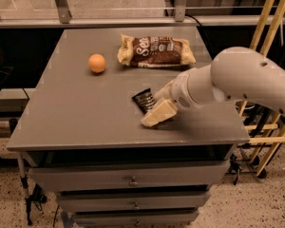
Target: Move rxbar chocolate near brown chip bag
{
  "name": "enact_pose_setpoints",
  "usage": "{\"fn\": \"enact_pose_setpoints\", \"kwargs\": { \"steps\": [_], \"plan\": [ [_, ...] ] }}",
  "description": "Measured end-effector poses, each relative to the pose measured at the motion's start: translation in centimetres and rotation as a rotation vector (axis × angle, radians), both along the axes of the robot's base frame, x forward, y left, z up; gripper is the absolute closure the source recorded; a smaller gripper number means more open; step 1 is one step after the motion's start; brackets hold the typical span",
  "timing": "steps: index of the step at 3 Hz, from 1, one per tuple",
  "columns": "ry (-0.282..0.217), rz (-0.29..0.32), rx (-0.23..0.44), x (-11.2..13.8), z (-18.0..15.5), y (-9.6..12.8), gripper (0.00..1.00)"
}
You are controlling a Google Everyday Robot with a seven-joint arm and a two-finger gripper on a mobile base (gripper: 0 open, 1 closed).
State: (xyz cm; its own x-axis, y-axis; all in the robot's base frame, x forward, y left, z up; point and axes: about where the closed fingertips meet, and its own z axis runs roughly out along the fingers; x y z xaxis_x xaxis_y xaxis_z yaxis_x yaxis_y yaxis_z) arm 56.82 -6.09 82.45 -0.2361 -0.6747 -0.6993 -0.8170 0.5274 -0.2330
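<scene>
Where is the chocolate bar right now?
In the camera view, the chocolate bar lies on the table right of centre, nearer the camera than the chip bag, with the end effector at its near-right edge; the orange sits farther left.

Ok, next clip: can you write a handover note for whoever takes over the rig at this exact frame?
Gripper: low at the table's front right, at the right end of the rxbar chocolate; grasp not confirmable.
Bar: on the table, clearly apart from the brown chip bag, which lies near the back edge, right of the orange.
Done: approach to the bar.
Left: bring the bar beside the bag.
</scene>
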Motion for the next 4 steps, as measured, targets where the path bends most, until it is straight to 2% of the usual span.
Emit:
{"fn": "enact_pose_setpoints", "kwargs": {
  "steps": [4],
  "plan": [
    [-0.001, 0.000, 0.000, 0.01, 0.09, -0.01, 1.00]
  ]
}}
